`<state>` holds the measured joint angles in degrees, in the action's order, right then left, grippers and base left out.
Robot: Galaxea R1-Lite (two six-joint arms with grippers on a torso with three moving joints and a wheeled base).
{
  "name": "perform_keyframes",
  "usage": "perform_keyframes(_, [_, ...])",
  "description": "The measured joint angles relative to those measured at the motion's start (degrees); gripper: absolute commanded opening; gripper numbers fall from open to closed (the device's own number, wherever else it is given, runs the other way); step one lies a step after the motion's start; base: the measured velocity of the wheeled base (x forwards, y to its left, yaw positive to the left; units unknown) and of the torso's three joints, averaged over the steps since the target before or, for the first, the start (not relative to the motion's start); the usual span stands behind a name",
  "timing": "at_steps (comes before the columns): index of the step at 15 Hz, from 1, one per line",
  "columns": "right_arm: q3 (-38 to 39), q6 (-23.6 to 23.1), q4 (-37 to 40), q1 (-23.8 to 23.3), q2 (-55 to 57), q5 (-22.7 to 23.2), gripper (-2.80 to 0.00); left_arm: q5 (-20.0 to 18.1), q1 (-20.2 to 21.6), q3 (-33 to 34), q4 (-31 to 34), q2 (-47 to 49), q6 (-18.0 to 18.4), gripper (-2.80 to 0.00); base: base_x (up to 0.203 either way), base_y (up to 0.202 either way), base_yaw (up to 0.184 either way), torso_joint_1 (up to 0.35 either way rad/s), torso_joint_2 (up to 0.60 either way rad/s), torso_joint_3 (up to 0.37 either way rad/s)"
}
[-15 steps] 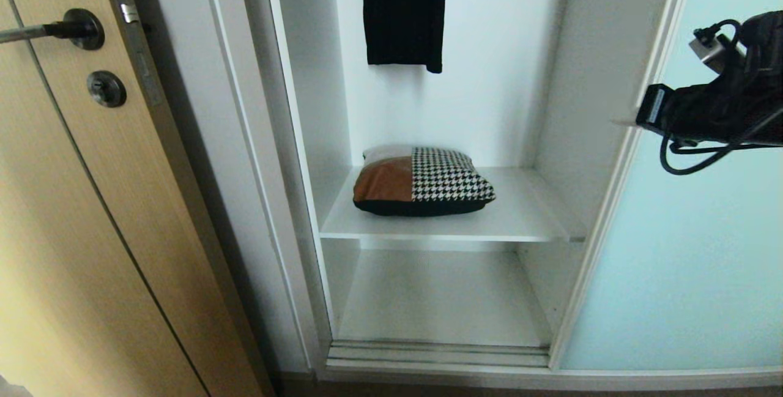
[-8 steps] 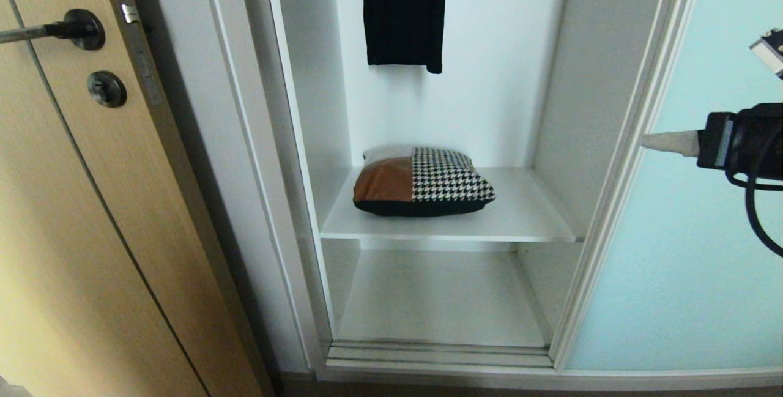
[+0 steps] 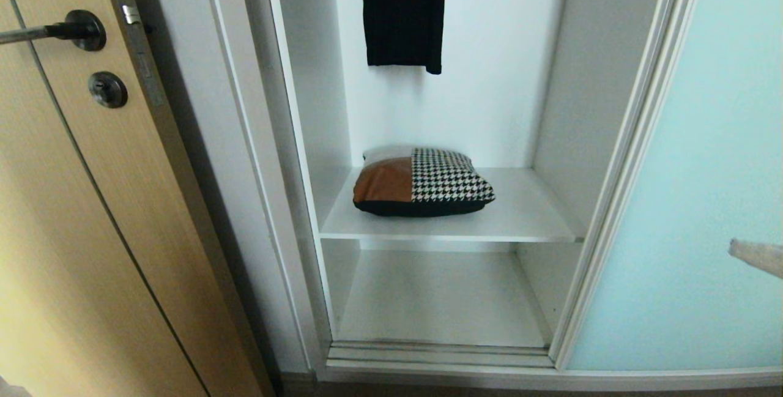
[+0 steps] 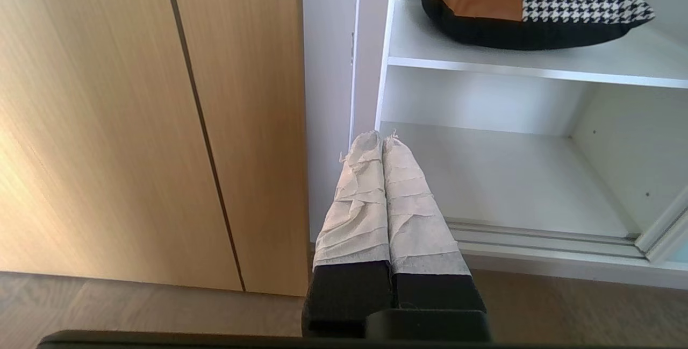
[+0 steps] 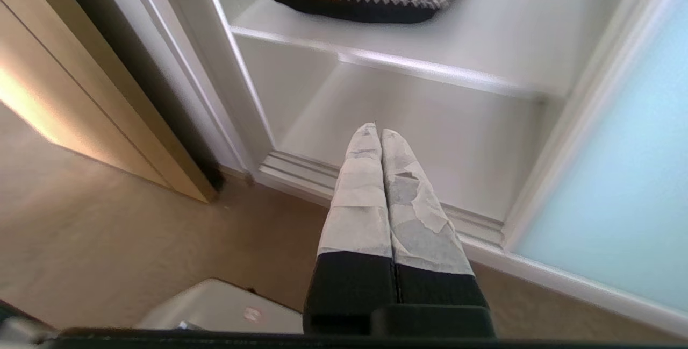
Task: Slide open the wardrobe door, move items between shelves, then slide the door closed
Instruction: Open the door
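Sliding wardrobe door (image 3: 703, 189), slid aside to the right so the compartment stands open; the cushion (image 3: 422, 181) lies on the upper shelf (image 3: 526, 216), the lower shelf (image 3: 440, 299) beneath it bare. Right claw (image 5: 375, 133), clenched and empty, shows only as a tip at the right edge in front of the door glass; left claw (image 4: 374, 137), likewise clenched and empty, hangs low near the wood door (image 3: 79, 232). The opening step appears done; moving the cushion would next call for a claw to unclench and reach for it.

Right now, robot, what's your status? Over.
Both jaws shut, empty; right gripper low beside the glass door. Door open. Cushion on upper shelf, lower shelf bare. Nothing blocking.
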<state>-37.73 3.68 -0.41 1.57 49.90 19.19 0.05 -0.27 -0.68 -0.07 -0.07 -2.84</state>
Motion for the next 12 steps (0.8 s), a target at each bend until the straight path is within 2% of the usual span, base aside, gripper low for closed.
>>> perform_keyframes(5, [15.4,-4.54,0.5,-0.95,-20.48,-2.98,-2.8,0.01,0.02,-0.02,-0.01,0.0,0.0,-2.8,0.0,0.0,0.0,0.0,0.0,0.0])
perform_keyframes(7, [21.31,-5.39,0.2,-1.13,-29.04,-5.59,-2.8,0.03,0.0,-0.02,-0.02,0.0,0.0,-2.8,0.0,0.0,0.0,0.0,0.0,0.0])
perform_keyframes(10, [32.52,-5.03,-2.74,-1.19,-40.65,-8.54,-2.8,0.02,0.0,-0.02,0.02,0.0,0.0,-2.8,0.0,0.0,0.0,0.0,0.0,0.0])
perform_keyframes(12, [35.79,-3.14,-4.94,-1.28,-45.82,-9.86,-2.8,0.03,0.0,-0.02,-0.02,0.0,0.01,-2.8,0.0,0.0,0.0,0.0,0.0,0.0])
